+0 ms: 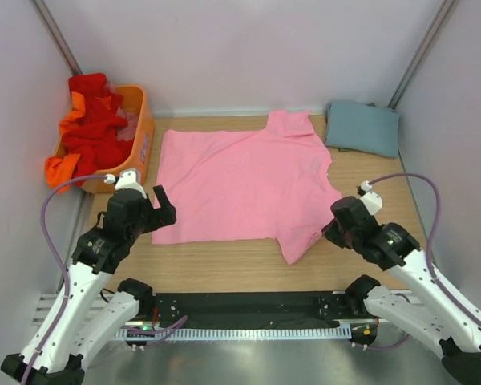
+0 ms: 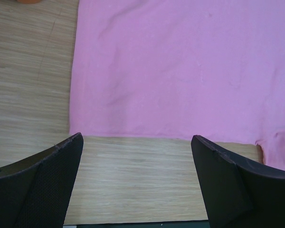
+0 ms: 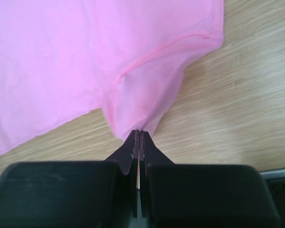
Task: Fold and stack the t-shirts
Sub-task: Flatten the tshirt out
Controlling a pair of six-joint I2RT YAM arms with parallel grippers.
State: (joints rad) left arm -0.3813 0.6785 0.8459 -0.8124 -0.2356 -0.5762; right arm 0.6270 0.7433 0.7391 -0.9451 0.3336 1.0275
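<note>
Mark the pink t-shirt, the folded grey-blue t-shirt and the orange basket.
pink t-shirt (image 1: 240,180), top view, middle of its body.
grey-blue t-shirt (image 1: 362,128), top view, centre of the folded cloth.
orange basket (image 1: 143,120), top view, its right-hand wall.

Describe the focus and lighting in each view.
Top external: even, soft light, sharp throughout, hardly any shadow around the pink t-shirt. Left wrist: cloth and table grain crisp; the open left gripper reads dark. Right wrist: sleeve seam sharp; the right gripper, shut on the sleeve's tip, slightly soft.
</note>
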